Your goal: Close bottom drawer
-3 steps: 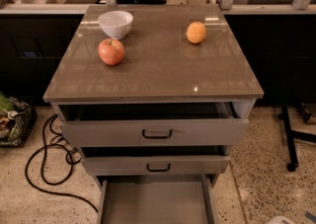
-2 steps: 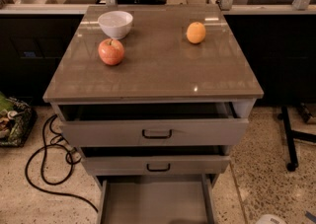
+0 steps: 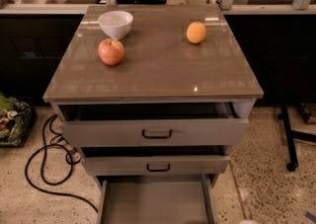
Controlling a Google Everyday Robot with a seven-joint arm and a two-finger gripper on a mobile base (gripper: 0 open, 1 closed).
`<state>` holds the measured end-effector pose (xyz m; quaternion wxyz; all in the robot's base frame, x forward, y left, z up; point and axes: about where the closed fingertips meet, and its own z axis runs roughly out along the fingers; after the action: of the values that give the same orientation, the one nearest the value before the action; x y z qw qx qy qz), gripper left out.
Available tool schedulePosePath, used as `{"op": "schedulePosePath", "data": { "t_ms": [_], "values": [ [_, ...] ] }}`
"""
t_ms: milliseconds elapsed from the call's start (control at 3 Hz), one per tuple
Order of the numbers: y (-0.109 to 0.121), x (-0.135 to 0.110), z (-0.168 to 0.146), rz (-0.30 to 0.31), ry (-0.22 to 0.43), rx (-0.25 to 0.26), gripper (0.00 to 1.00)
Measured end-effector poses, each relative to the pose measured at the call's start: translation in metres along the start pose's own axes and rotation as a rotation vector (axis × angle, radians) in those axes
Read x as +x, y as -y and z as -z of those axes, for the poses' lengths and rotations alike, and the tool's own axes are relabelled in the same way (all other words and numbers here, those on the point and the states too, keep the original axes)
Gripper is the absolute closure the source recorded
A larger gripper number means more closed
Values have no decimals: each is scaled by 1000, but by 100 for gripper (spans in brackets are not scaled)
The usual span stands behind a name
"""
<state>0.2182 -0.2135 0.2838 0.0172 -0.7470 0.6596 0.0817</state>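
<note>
The bottom drawer (image 3: 154,201) is pulled far out. Its plain grey tray is bare inside, and its front and handle are cut off by the lower edge of the camera view. Above it, the middle drawer (image 3: 157,165) and the top drawer (image 3: 155,131) stand partly open, each with a black loop handle. Of my gripper (image 3: 248,222) only a pale sliver shows, at the bottom edge just right of the bottom drawer's right wall. It is apart from the drawer.
On the cabinet top (image 3: 163,75) sit a white bowl (image 3: 115,23), a red apple (image 3: 111,51) and an orange (image 3: 196,32). Black cables (image 3: 47,168) lie on the floor at left. A black stand leg (image 3: 289,139) is at right.
The pale sliver of my gripper has moved left along the bottom edge, toward the bottom drawer's right side. The drawers and fruit have not moved.
</note>
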Motion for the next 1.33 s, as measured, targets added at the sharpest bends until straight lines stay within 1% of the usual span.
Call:
{"op": "schedulePosePath", "data": {
  "t_ms": [333, 667, 1333],
  "values": [
    [1, -10, -29, 6, 1, 30, 0],
    [4, -22, -47, -20, 20, 61, 17],
    [1, -24, -49, -17, 22, 58, 64]
  ]
}}
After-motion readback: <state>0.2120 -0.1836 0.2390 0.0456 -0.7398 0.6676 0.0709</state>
